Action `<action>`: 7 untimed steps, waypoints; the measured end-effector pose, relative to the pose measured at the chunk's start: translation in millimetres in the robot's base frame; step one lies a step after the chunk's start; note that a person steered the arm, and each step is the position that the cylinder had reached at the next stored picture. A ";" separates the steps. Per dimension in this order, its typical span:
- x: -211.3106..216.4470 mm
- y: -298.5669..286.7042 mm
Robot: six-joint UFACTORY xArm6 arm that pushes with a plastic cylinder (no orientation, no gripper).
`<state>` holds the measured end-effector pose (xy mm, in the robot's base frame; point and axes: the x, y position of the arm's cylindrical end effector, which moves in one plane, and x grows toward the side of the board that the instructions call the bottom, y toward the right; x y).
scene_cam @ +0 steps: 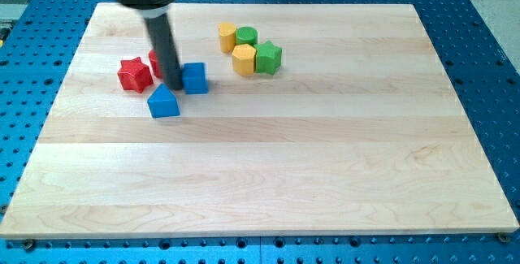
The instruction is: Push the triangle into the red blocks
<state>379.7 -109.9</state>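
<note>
- My tip (175,85) rests on the tabletop (325,158), wedged among three blocks: the blue triangle block (164,101) just below it, a blue cube (195,78) touching or nearly touching at the view's right, and the red blocks toward the view's left.
- There is no claw on this arm, only the dark rod, so nothing can be open, closed or holding; the rod merely pushes.
- The red star-shaped block (134,75) sits just left of the rod; a second red block (153,58) is mostly hidden behind the rod, so I cannot tell its shape.
- The triangle lies near the red star, just below and right of it, apparently not yet touching.
- Risk: my tip stands above the triangle, so a push from here would likely drive it toward the view's bottom, away from the reds.
- Risk: sweeping leftward now would strike the red blocks themselves and scatter them.
- Risk: repositioning around the triangle could drag the blue cube along.
- The yellow and green blocks (249,49) cluster well apart toward the view's top, out of danger.
</note>
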 end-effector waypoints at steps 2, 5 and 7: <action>70.8 -3.8; 69.5 -26.0; 77.2 -17.6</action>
<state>456.9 -127.5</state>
